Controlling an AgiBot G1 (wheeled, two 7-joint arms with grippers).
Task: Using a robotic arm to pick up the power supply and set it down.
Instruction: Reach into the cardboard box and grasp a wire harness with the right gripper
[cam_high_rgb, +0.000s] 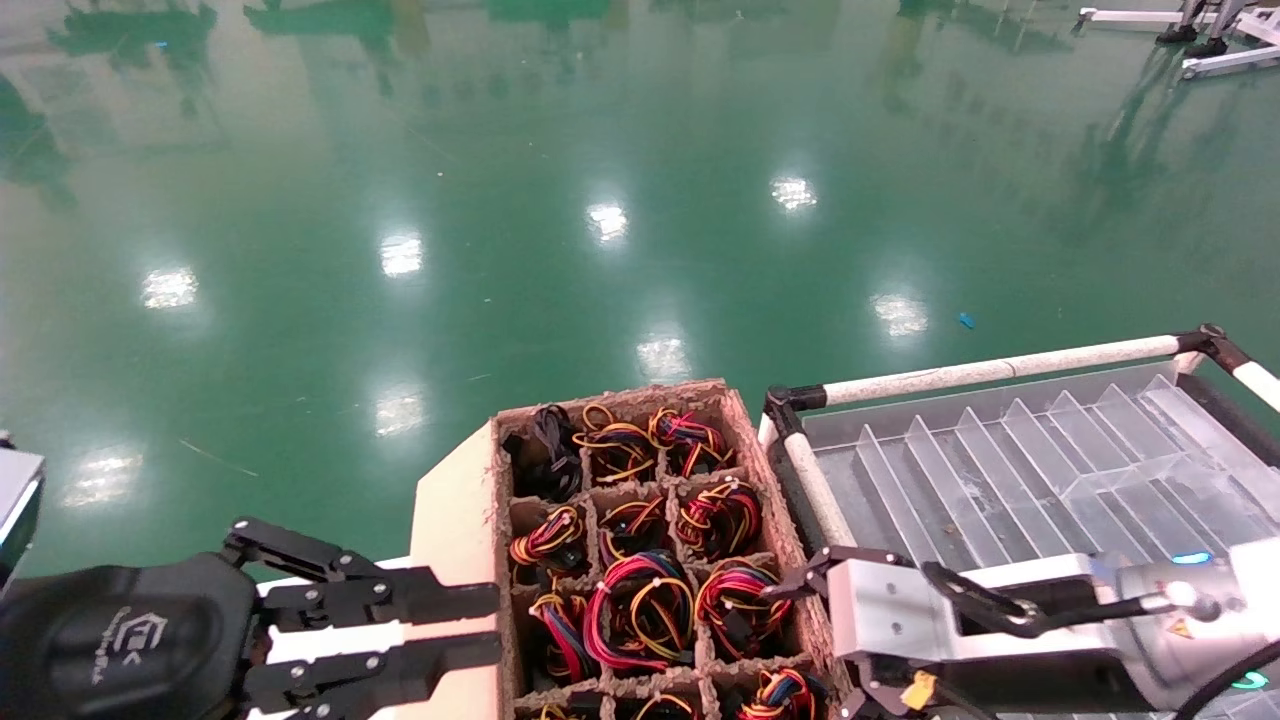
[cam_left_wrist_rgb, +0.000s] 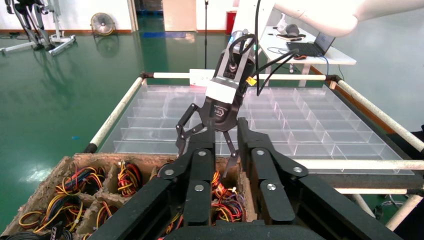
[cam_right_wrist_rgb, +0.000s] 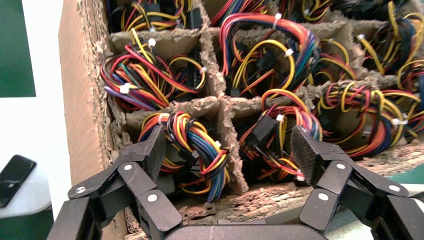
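Observation:
A brown cardboard crate (cam_high_rgb: 455, 520) with a grid of cells holds looped bundles of red, yellow, orange and black wires (cam_high_rgb: 640, 610). The power supply is hidden: no metal box shows, only wires. My right gripper (cam_right_wrist_rgb: 230, 150) is open wide just above the crate's near right corner, astride a cardboard divider (cam_right_wrist_rgb: 227, 135). One wire bundle (cam_right_wrist_rgb: 195, 145) lies by one finger and another wire bundle (cam_right_wrist_rgb: 280, 125) by the other, neither held. My left gripper (cam_high_rgb: 495, 625) sits at the crate's left wall, its fingers a narrow gap apart and empty.
A clear plastic divider tray (cam_high_rgb: 1050, 470) lies right of the crate inside a frame of white padded rails (cam_high_rgb: 1000, 370). Green floor lies beyond. A black phone (cam_right_wrist_rgb: 15, 172) rests on a white surface beside the crate. A desk with a laptop (cam_left_wrist_rgb: 310, 47) stands farther off.

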